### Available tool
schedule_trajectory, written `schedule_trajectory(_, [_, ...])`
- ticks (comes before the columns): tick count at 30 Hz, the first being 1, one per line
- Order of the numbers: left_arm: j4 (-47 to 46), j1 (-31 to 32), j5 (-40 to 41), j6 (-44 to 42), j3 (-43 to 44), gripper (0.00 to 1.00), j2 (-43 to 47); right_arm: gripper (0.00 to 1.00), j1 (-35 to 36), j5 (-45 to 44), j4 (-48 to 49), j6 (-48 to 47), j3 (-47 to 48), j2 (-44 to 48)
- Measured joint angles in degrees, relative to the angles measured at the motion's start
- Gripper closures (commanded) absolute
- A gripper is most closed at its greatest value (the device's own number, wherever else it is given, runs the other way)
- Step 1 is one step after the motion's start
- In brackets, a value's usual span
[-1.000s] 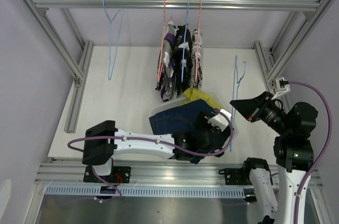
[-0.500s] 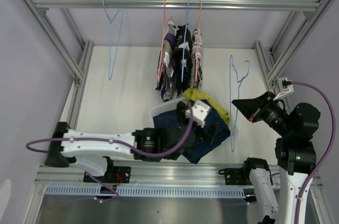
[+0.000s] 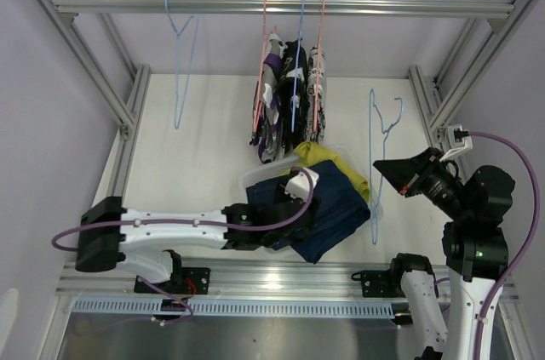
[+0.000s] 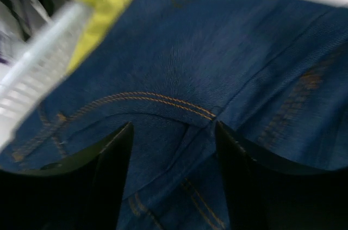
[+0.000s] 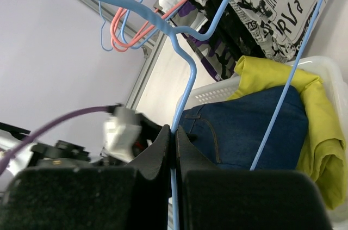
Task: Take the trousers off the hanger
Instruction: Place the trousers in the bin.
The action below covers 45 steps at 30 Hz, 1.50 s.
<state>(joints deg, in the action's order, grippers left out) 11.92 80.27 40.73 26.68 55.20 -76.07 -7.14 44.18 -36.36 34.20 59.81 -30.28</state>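
The left arm lies low across the near edge of the counter (image 3: 196, 164), reaching to the right. The left hand (image 4: 173, 132) sits over the navy trousers (image 3: 336, 207). Its two fingers (image 4: 114, 175) stand apart, with only blue denim and its orange stitching showing in the gap. Nothing is pinched between them, and the blurred wrist view does not show whether they touch the cloth.

The navy trousers lie crumpled in a white basket (image 3: 264, 174) near the middle of the counter, spilling over its near right side. The yellow trousers (image 3: 319, 156) lie just behind them, touching them, at the far right of the basket.

The right hand (image 5: 174, 135) is raised on the right and clamped tight on the wire of a blue hanger (image 3: 373, 164), just below its hook. That hanger carries no clothes.

Three pairs hang close together on hangers from the metal rail (image 3: 281, 5) at the back. They are the purple, white and black trousers (image 3: 271, 96) on the left, the black-and-white splatter trousers (image 3: 294, 79) in the middle and the grey-white trousers (image 3: 318, 79) on the right. A bare hanger (image 3: 179, 62) hangs on the same rail, well apart to the left.
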Motion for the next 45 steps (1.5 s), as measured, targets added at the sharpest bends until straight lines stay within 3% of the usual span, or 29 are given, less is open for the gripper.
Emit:
schedule_trajectory(2, [-0.2, -1.5, -2.8, 2.3, -0.5, 0.43, -3.7, 1.0, 0.0, -0.1, -0.2, -0.2, 0.0, 0.1])
schedule_trajectory(12, [-5.1, -3.0, -14.0, 11.6, 2.2, 0.48, -20.2, 1.0, 0.0, -0.5, -1.8, -1.4, 0.0, 1.0])
schedule_trajectory(19, [-1.2, -0.7, -14.1, 11.8, 4.0, 0.46, -18.6, 1.0, 0.0, -0.4, -2.3, -1.7, 0.0, 1.0])
schedule_trajectory(25, [5.0, 2.2, -12.5, 10.3, 4.3, 0.44, -9.2, 1.0, 0.0, -0.4, -2.2, -1.5, 0.0, 1.2])
schedule_trajectory(31, [3.0, 2.5, -9.5, 8.5, 4.4, 0.41, -2.8, 1.0, 0.0, -0.3, -1.7, -0.8, 0.0, 1.5])
schedule_trajectory(45, [-14.1, 2.1, -7.3, 2.1, 4.4, 0.4, -14.5, 1.0, 0.0, -0.1, -2.1, -0.6, -0.5, 4.2])
